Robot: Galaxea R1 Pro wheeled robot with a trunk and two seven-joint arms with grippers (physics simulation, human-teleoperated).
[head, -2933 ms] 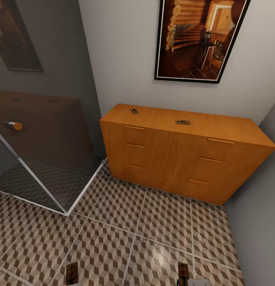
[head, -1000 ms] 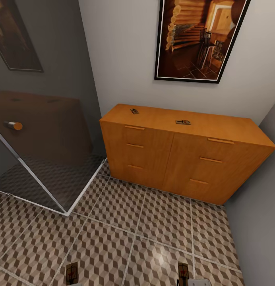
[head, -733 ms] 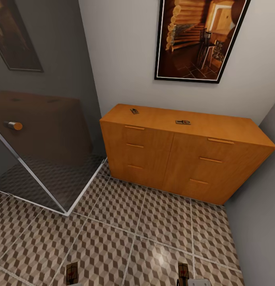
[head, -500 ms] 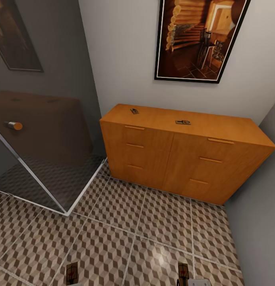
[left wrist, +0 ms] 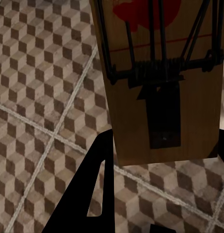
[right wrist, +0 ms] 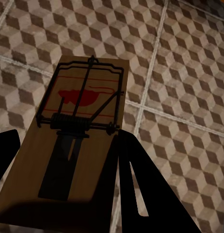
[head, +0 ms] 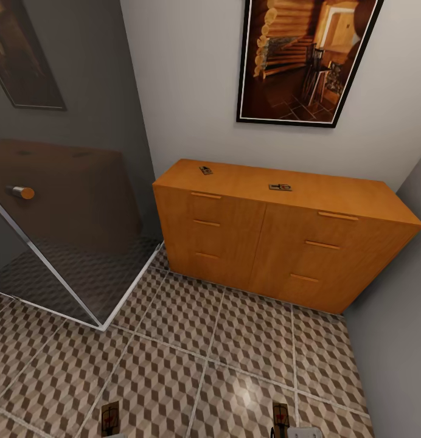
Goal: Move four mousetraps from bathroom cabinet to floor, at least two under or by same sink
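Note:
The orange-brown cabinet (head: 265, 243) stands against the far wall. Two mousetraps (head: 205, 170) (head: 280, 187) lie flat on its top. A third mousetrap (left wrist: 163, 73) hangs over the cube-patterned bathroom floor (head: 192, 365), and my left gripper (left wrist: 163, 155) is shut on its end. It also shows at the head view's lower edge (head: 110, 418). My right gripper (right wrist: 68, 184) is shut on another mousetrap (right wrist: 78, 141), also seen at the lower edge (head: 280, 420). Both held traps face up, red spot and wire frame showing. The sink is out of view.
A glass shower screen (head: 64, 243) with a round handle (head: 20, 192) runs along the left, its corner reaching the floor near the cabinet. A framed picture (head: 308, 58) hangs above the cabinet. A grey wall (head: 393, 340) closes the right side.

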